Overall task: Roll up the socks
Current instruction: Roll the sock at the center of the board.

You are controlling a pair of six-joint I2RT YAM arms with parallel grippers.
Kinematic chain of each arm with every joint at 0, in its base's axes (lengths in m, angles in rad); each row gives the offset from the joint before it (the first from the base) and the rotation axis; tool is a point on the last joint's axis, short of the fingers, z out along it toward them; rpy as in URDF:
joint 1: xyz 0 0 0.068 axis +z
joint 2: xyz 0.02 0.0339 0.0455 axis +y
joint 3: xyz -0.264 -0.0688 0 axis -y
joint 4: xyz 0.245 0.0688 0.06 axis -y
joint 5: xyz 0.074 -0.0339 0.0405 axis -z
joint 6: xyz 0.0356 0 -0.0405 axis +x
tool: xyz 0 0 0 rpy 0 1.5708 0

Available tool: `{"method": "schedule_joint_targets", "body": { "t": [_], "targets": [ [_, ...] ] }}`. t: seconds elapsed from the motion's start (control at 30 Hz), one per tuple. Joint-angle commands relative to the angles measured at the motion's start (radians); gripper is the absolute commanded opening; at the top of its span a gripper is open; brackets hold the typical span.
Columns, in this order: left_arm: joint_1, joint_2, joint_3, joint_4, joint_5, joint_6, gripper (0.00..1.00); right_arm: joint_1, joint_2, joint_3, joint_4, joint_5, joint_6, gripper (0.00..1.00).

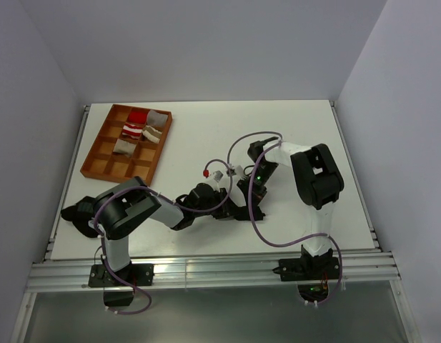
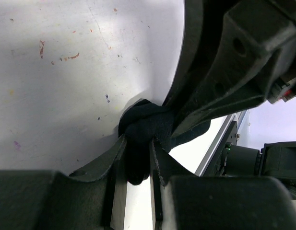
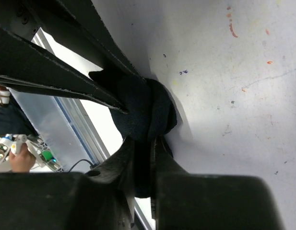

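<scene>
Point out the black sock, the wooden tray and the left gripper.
black sock (image 2: 145, 122): left wrist view, bunched middle
wooden tray (image 1: 119, 168): top external view, bare near compartment
left gripper (image 2: 138, 143): left wrist view, between its fingertips

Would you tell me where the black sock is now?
The black sock is clamped by the left gripper and right gripper near the table centre.

From above, the dark sock (image 2: 143, 122) is hidden beneath the left gripper (image 2: 138, 146) and right gripper (image 3: 144, 143) toward the desk's near edge. The rolled socks (image 1: 143, 128) in the far-left tray (image 1: 98, 161) are clear enough to be counted.
</scene>
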Motion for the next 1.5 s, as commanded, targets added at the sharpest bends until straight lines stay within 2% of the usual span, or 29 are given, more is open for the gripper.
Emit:
{"method": "schedule_joint_targets", "body": {
  "t": [0.0, 0.1, 0.13, 0.2, 0.4, 0.53, 0.6, 0.73, 0.83, 1.0, 1.27, 1.47],
  "targets": [
    [-0.004, 0.034, -0.041, -0.189, -0.085, 0.030, 0.02, 0.008, 0.020, -0.023, 0.034, 0.024, 0.022, 0.01],
    [-0.004, 0.007, -0.049, -0.194, -0.102, 0.010, 0.11, 0.008, 0.000, -0.054, 0.066, 0.050, 0.050, 0.00],
    [-0.004, -0.004, -0.067, -0.180, -0.119, 0.002, 0.23, 0.008, -0.003, -0.062, 0.074, 0.066, 0.056, 0.00],
    [-0.004, -0.047, -0.114, -0.155, -0.138, -0.038, 0.34, 0.008, -0.014, -0.082, 0.100, 0.076, 0.074, 0.00],
    [-0.004, -0.176, -0.211, -0.120, -0.211, -0.147, 0.47, 0.005, -0.036, -0.114, 0.163, 0.087, 0.117, 0.00],
    [-0.004, -0.252, -0.253, -0.117, -0.224, -0.207, 0.49, 0.006, -0.042, -0.120, 0.194, 0.085, 0.137, 0.00],
    [-0.013, -0.282, -0.276, -0.077, -0.227, -0.288, 0.49, 0.005, -0.037, -0.120, 0.201, 0.080, 0.143, 0.00],
    [-0.108, -0.303, -0.295, -0.021, -0.315, -0.446, 0.49, 0.006, -0.043, -0.125, 0.218, 0.079, 0.157, 0.00],
    [-0.189, -0.253, -0.290, 0.053, -0.397, -0.597, 0.49, 0.005, -0.057, -0.128, 0.226, 0.076, 0.160, 0.00],
    [-0.309, -0.153, -0.251, 0.136, -0.549, -0.746, 0.49, 0.006, -0.069, -0.131, 0.232, 0.070, 0.168, 0.00],
    [-0.360, -0.035, -0.150, 0.116, -0.719, -0.874, 0.49, 0.005, -0.077, -0.155, 0.235, 0.044, 0.163, 0.00],
    [-0.365, 0.056, -0.121, 0.110, -0.773, -0.961, 0.50, 0.003, -0.074, -0.158, 0.209, 0.021, 0.136, 0.00]
  ]
}}
